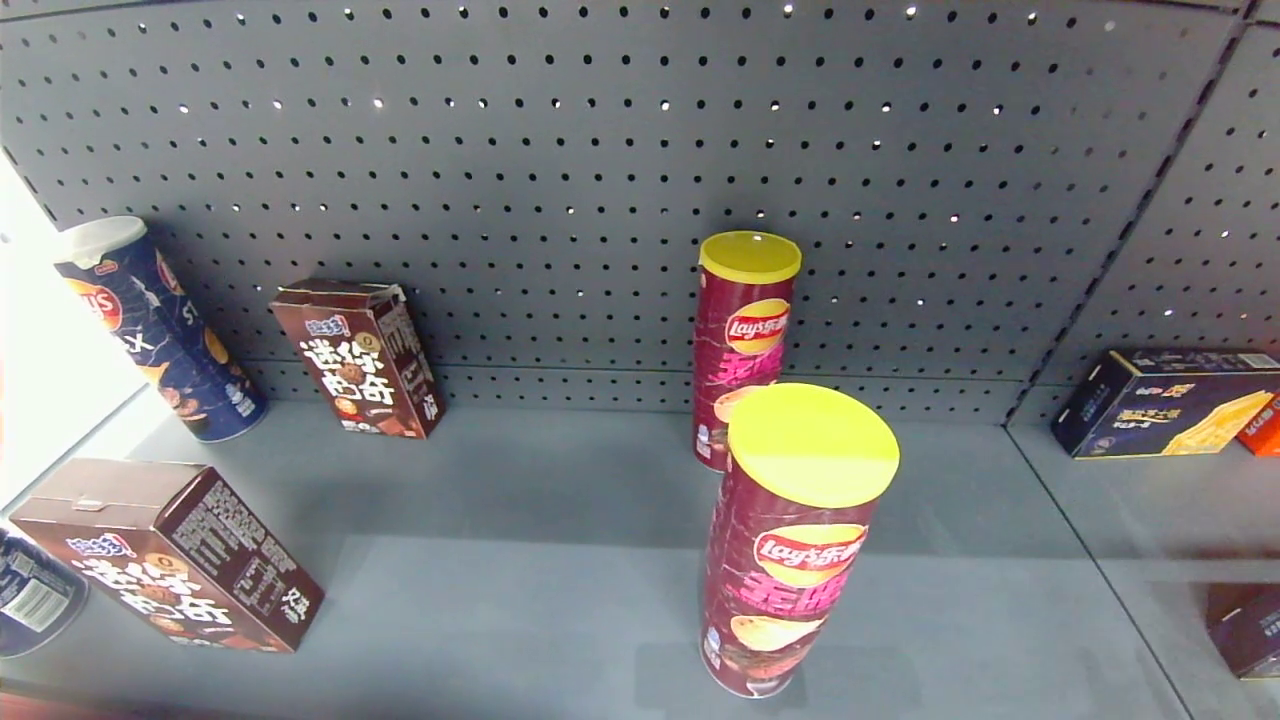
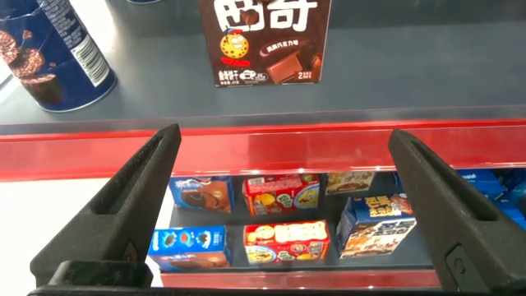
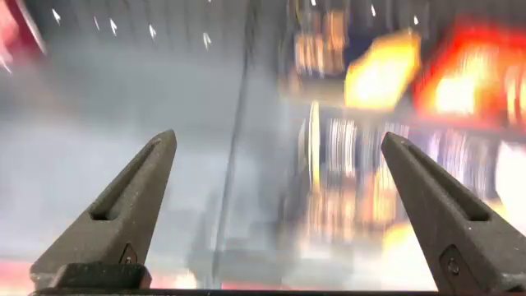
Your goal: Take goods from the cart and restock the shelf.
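The left gripper (image 2: pixel 283 133) is hanging with its fingers spread wide and nothing between them, just in front of the red edge strip (image 2: pixel 263 144) of the shelf (image 1: pixel 500 560). That strip is lying straight across its way. Right beyond the strip a front brown cookie box (image 2: pixel 267 41) is standing facing the gripper, and a blue can (image 2: pixel 53 49) is standing beside the box, off to one side of the fingers. Past the gripper and under the strip, small coloured boxes (image 2: pixel 279 218) are sitting in rows on a lower level. The right gripper (image 3: pixel 279 138) is also gaping open and empty; what lies ahead of it is too blurred to name. Farther right along the shelf than the box the left gripper is facing, the front maroon chips can (image 1: pixel 785 540) is standing near the shelf's front, and the rear maroon chips can (image 1: pixel 742 340) is standing just behind it, close to the pegboard back panel (image 1: pixel 600 150). Both are standing upright, long axis vertical, yellow lids up, printed faces turned to the front. A second brown box (image 1: pixel 365 360) and a tall blue can (image 1: pixel 160 330) are standing at the back left, and a navy box (image 1: pixel 1165 400) is lying flat in the next bay to the right.
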You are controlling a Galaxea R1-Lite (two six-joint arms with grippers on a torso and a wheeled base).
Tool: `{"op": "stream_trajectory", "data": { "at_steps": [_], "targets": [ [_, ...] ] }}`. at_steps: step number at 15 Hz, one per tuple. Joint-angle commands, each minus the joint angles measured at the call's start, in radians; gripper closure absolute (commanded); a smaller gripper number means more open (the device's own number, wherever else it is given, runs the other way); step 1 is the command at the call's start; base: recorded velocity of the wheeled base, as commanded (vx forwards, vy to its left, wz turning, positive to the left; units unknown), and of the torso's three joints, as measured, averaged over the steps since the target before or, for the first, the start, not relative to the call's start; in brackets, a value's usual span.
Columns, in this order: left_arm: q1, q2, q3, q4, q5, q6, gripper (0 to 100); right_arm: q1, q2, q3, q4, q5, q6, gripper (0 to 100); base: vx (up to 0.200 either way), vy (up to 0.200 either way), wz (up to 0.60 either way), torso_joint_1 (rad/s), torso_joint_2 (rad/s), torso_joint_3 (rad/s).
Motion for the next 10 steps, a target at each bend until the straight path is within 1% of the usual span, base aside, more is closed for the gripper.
{"op": "stream_trajectory", "data": {
  "at_steps": [1,2,3,7,10],
  "targets": [
    [0.000,0.000,0.000,-0.001,0.000,0.000,0,-0.021,-0.368,0.109,0.300,-0.013,0.047,0,0.000,0.000,0.00,0.000,0.00,0.000],
    [0.000,0.000,0.000,-0.001,0.000,0.000,0,-0.020,-0.364,0.092,0.326,-0.012,0.107,0,0.000,0.000,0.00,0.000,0.00,0.000],
    [0.000,0.000,0.000,-0.001,0.000,0.000,0,-0.018,-0.361,0.143,0.251,-0.020,0.130,0,0.000,0.000,0.00,0.000,0.00,0.000],
    [0.003,-0.003,0.000,-0.001,0.000,0.000,0,-0.018,-0.361,0.143,0.259,-0.021,0.129,0,0.000,0.000,0.00,0.000,0.00,0.000],
    [0.003,-0.003,0.000,-0.001,0.016,0.000,0,-0.018,-0.361,0.143,0.259,-0.021,0.129,0,0.000,0.000,0.00,0.000,0.00,0.000]
  ]
}}
